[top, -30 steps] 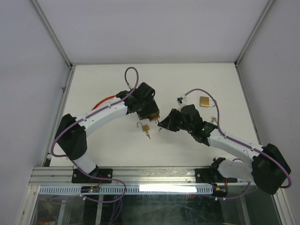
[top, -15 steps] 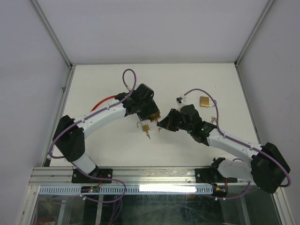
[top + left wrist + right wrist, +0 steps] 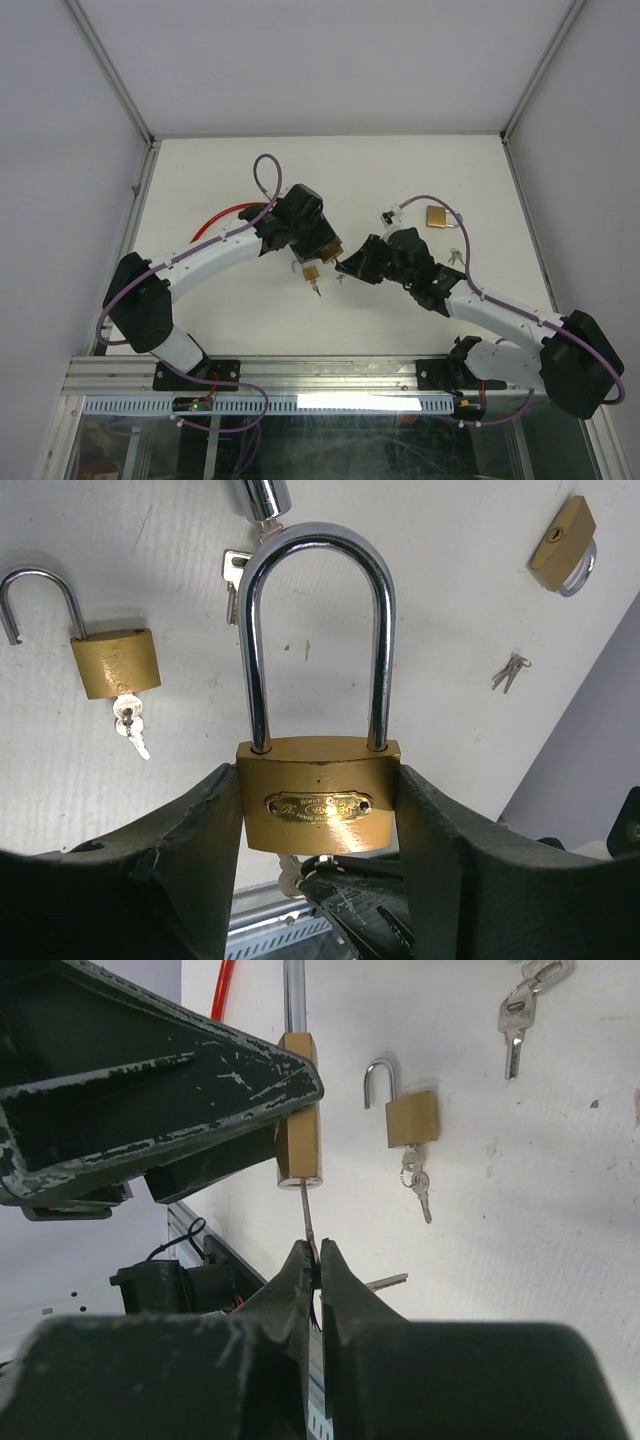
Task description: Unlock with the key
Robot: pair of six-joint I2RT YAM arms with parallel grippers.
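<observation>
Found left gripper point(image 3: 320, 780) clamped on the brass body of the padlock point(image 3: 318, 810), shackle closed, held above the table point(image 3: 450, 600). Found right gripper point(image 3: 312, 1260) pinched shut on the key point(image 3: 306, 1215), blade reaching the padlock's underside. Noted a second padlock point(image 3: 115, 662) lying unlocked nearby.

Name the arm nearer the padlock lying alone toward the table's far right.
Right. The right arm passes just beside the padlock; the left arm lies well to its left.
</observation>
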